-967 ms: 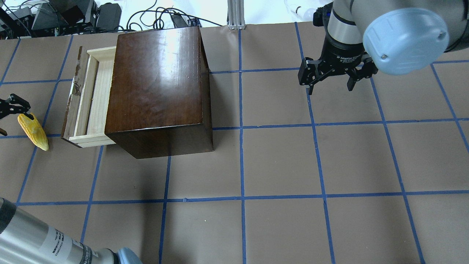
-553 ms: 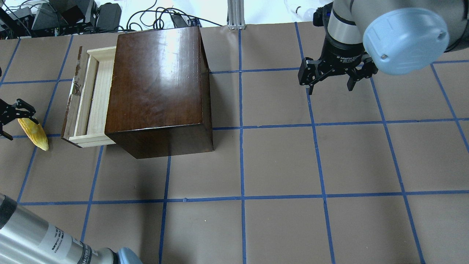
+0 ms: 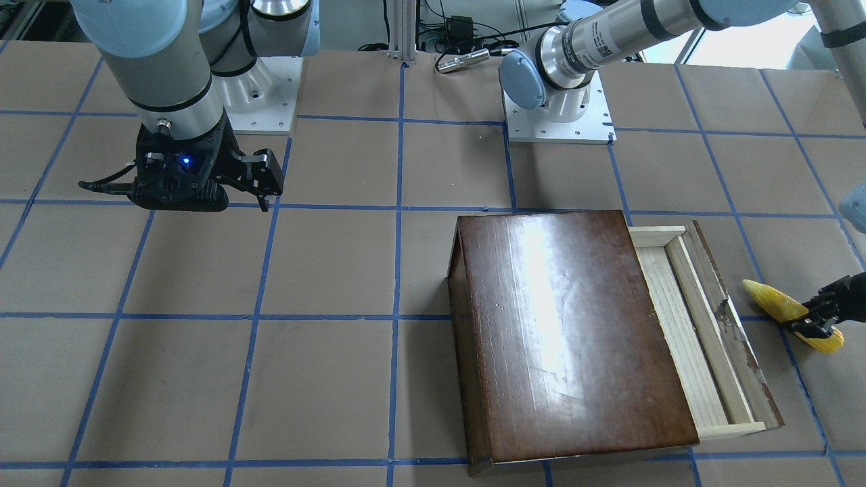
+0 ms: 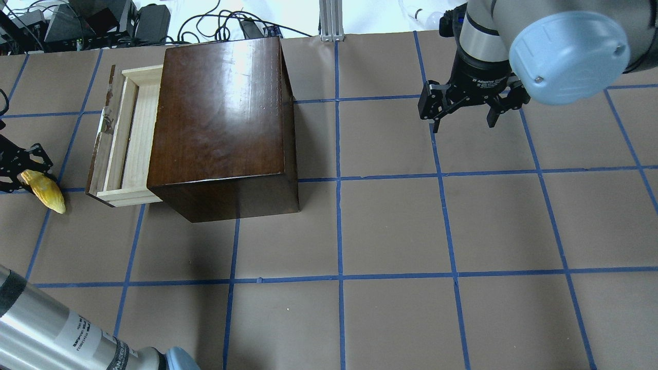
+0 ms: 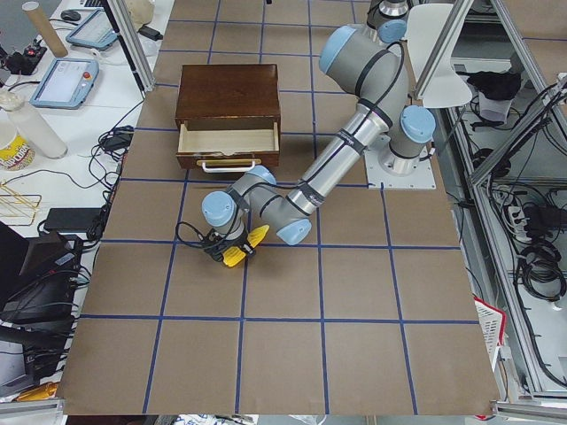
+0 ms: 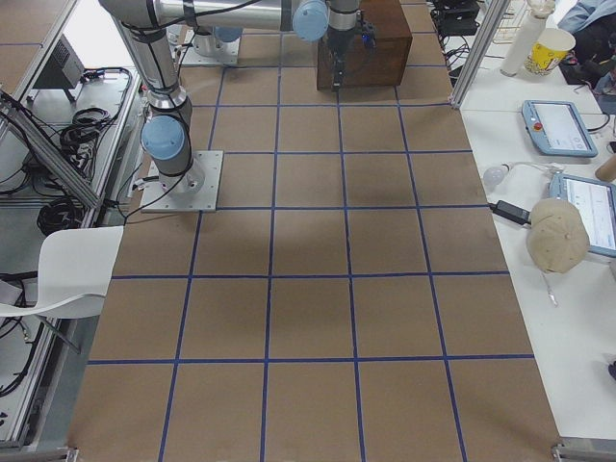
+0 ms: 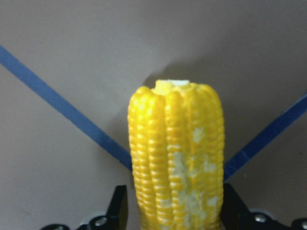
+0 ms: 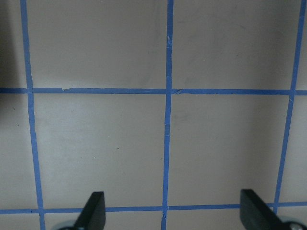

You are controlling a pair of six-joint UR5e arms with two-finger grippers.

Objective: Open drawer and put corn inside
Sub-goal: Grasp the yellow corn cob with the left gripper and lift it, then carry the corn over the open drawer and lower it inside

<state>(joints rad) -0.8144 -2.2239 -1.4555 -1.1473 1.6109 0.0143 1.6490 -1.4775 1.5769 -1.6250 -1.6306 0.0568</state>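
Note:
The corn point(image 4: 45, 190) lies on the table left of the drawer point(image 4: 128, 133), which is pulled out of the dark brown box point(image 4: 221, 113) and is empty. My left gripper point(image 4: 20, 172) is at the view's left edge, closing on the corn's thick end. In the left wrist view the corn point(image 7: 177, 158) sits between both fingers point(image 7: 120, 206), which are still closing. From the front, the corn point(image 3: 778, 306) points toward the drawer point(image 3: 697, 338), with the left gripper point(image 3: 815, 323) on it. My right gripper point(image 4: 462, 121) is open and empty, far right of the box.
Brown paper with a blue tape grid covers the table. The right wrist view shows only bare grid under the open right gripper point(image 8: 172, 215). Cables and equipment lie beyond the table's far edge point(image 4: 103, 20). The left arm's tube point(image 4: 61, 334) crosses the near left corner.
My left gripper moved down along the corn onto its thick end and is closing on it. The corn shifted slightly. The right arm, box and drawer have not moved.

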